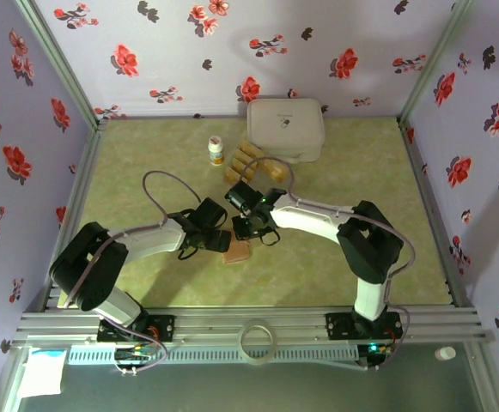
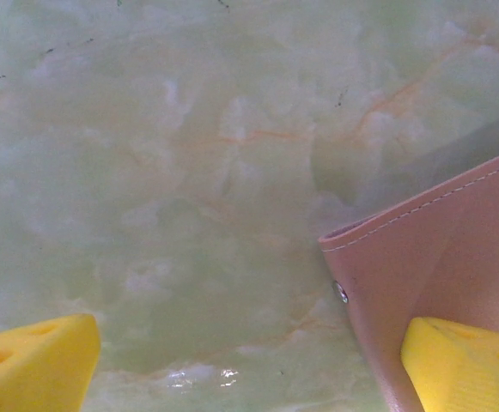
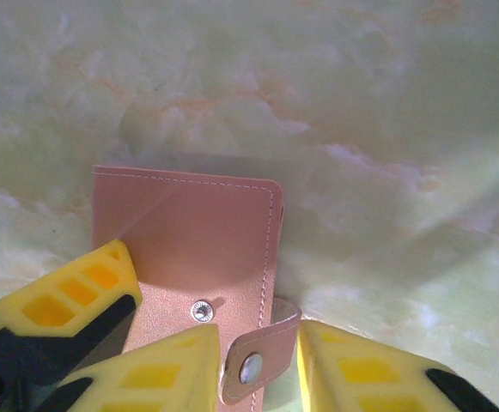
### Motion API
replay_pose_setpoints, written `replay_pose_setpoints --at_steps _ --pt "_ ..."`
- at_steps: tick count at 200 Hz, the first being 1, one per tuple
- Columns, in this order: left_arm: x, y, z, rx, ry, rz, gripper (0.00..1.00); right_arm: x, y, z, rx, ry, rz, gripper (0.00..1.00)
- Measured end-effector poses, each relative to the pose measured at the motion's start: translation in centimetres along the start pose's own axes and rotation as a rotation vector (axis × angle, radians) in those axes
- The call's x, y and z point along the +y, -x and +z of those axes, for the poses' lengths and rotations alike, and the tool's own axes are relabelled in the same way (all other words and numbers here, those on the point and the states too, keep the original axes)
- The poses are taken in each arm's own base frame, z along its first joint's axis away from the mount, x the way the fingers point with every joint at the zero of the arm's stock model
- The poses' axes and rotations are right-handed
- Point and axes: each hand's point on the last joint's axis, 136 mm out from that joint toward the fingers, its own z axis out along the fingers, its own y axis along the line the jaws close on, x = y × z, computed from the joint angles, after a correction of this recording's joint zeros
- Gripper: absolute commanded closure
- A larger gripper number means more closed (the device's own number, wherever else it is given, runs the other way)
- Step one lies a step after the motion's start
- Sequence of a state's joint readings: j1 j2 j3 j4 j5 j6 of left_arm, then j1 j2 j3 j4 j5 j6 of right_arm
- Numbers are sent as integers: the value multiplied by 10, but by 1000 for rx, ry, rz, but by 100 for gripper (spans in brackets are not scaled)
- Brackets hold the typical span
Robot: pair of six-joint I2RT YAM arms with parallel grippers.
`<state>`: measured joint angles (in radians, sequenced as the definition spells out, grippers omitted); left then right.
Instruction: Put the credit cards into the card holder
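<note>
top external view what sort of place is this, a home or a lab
Most likely a purpose-built robot test booth, not a home. Flower-patterned walls box in a marble-look tabletop, and the left arm and right arm are bolted to an aluminium rail at its near edge.

Top cam: pinkish-tan flat rectangular wallet (image 1: 237, 251) lies on the green marbled tabletop (image 1: 146, 180), just toward 6 o'clock from centre. The left gripper (image 1: 218, 242) sits at its 9 o'clock side and the right gripper (image 1: 247, 233) over its 12 o'clock edge; jaw state is unreadable here. The shiny gold-yellow thin cards (image 1: 251, 163) are clustered at 12 o'clock, just beside the large white rounded box (image 1: 285, 129) at the far edge. A small white bottle with an orange-brown label (image 1: 216, 151) stands at 11 o'clock. A translucent tape ring (image 1: 258, 337) is on the near rail, at 6 o'clock.
</note>
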<state>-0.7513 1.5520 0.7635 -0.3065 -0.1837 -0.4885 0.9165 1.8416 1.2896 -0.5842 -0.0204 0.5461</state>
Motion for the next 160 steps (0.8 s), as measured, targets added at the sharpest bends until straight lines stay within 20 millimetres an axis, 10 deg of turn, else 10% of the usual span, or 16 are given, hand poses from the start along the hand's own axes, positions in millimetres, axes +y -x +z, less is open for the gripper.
replay_pose_setpoints --at_steps 41,87,160 --pt "0 0 0 0 0 -1 7 -4 -3 3 13 -18 -10 100" --pt "-1 0 0 -1 -1 -1 7 -5 -3 2 12 -25 -15 78" --pt "-1 0 0 -1 -1 -1 8 -5 -2 -1 5 -24 -15 83"
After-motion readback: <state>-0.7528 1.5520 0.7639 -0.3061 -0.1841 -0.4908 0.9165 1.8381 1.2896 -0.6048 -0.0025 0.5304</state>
